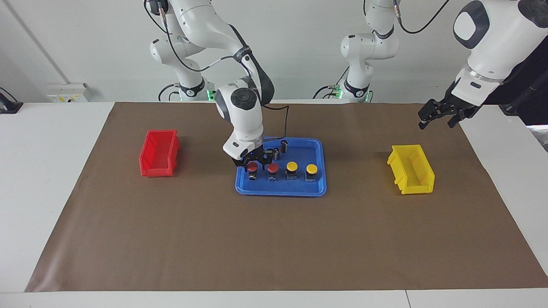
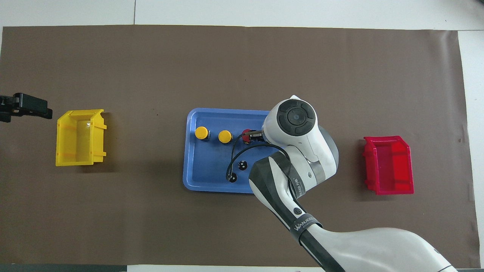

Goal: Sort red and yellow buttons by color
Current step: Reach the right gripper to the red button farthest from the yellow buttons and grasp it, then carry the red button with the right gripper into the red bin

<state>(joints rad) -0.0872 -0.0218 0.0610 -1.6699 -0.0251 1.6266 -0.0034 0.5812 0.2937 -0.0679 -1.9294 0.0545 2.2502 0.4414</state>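
Sorting is barely getting going here: all four buttons are still sitting in a row in the blue tray (image 1: 317, 147), and both the red bin (image 1: 158, 153) and yellow bin (image 1: 412, 169) are looking empty. The right gripper (image 1: 253, 163) is hanging low around the end red button (image 1: 252, 165), though I can't tell if it's gripping it. The other red button (image 1: 272, 167) and two yellow buttons (image 1: 292, 166) (image 1: 311, 169) are waiting untouched, while the left gripper (image 1: 436, 114) is idling with its fingers apart near the yellow bin.
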